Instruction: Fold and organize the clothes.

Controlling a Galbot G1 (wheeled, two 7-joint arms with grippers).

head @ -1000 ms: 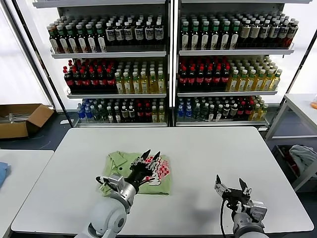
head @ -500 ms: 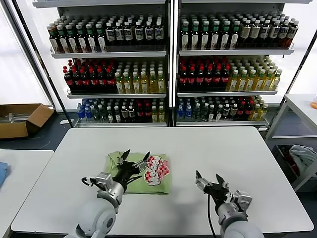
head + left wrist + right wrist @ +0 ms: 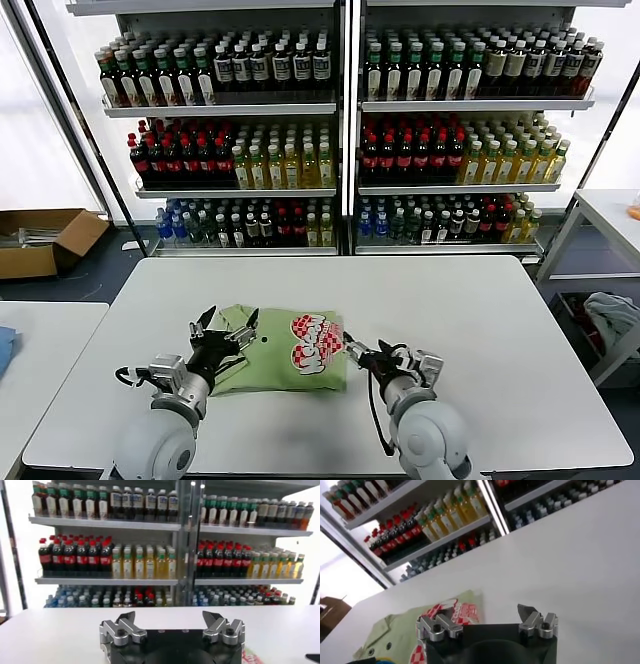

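The light green polo shirt (image 3: pixel 285 355) lies folded on the middle of the white table (image 3: pixel 480 310), red-and-white print up. My left gripper (image 3: pixel 226 326) is open and empty over the shirt's left, collar side. In the left wrist view its fingers (image 3: pixel 125 626) stand wide apart with only bare table between them. My right gripper (image 3: pixel 366 352) is open and empty at the shirt's right edge. In the right wrist view (image 3: pixel 480 614) the shirt (image 3: pixel 395 630) shows beyond one finger.
Shelves of bottles (image 3: pixel 340 130) stand behind the table. A cardboard box (image 3: pixel 40 240) lies on the floor at far left. A second table with a blue cloth (image 3: pixel 5 350) stands at left. A side rack with a grey-blue bundle (image 3: pixel 612 315) stands at right.
My left gripper has moved left, from over the chest print to the collar side. My right gripper has moved left from the table's front right to the shirt's right edge.
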